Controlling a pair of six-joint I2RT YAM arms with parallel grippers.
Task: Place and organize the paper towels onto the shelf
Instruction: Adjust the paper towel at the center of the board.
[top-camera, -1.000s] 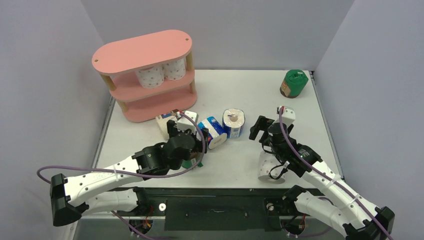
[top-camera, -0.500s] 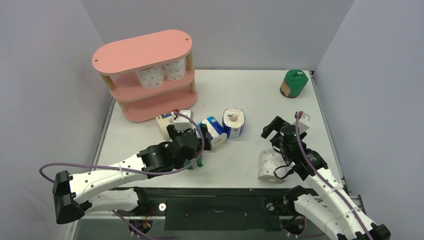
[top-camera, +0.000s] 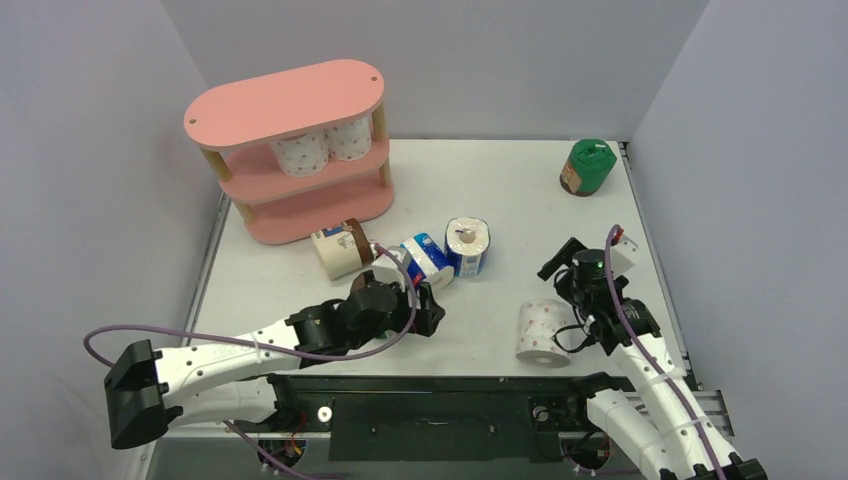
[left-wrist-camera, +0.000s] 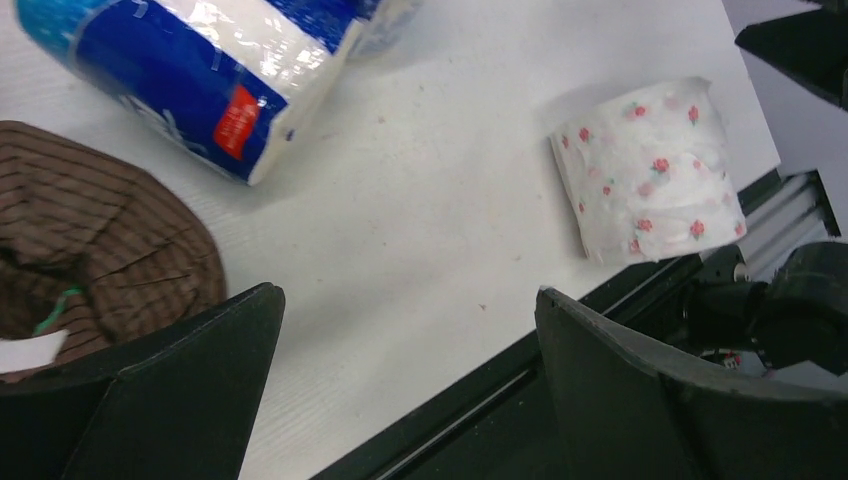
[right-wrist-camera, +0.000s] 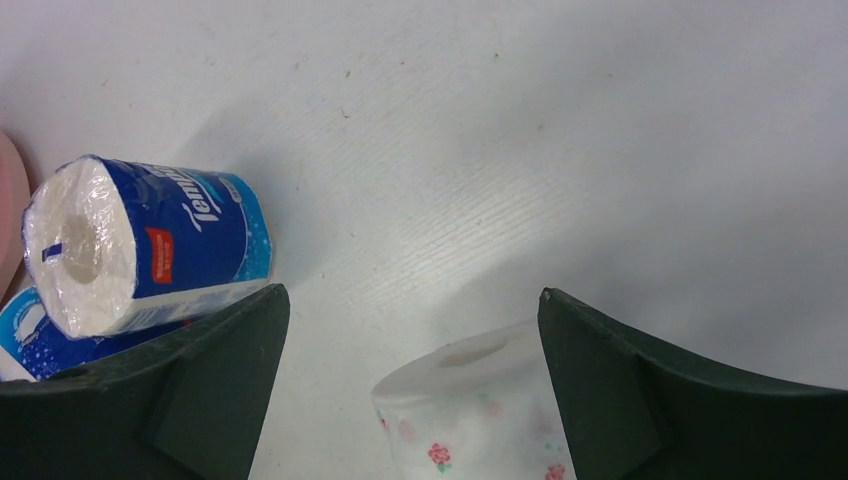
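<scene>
On the white table (top-camera: 500, 190), your left gripper (left-wrist-camera: 408, 295) and right gripper (right-wrist-camera: 412, 292) are gaping, empty; the pink-dotted paper roll (top-camera: 541, 333) by its front edge is looking soft, light: clasp its sides gently.

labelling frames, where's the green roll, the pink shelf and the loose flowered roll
green roll (top-camera: 585, 172): top external view, its wrapped side
pink shelf (top-camera: 285, 103): top external view, bare top board
flowered roll (top-camera: 541, 326): top external view, its printed side

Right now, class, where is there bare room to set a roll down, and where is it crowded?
Bare: the table between the shelf and the green roll, and the shelf's top board. Crowded: just before the shelf, where the brown roll, two blue rolls and the left arm bunch together.
</scene>
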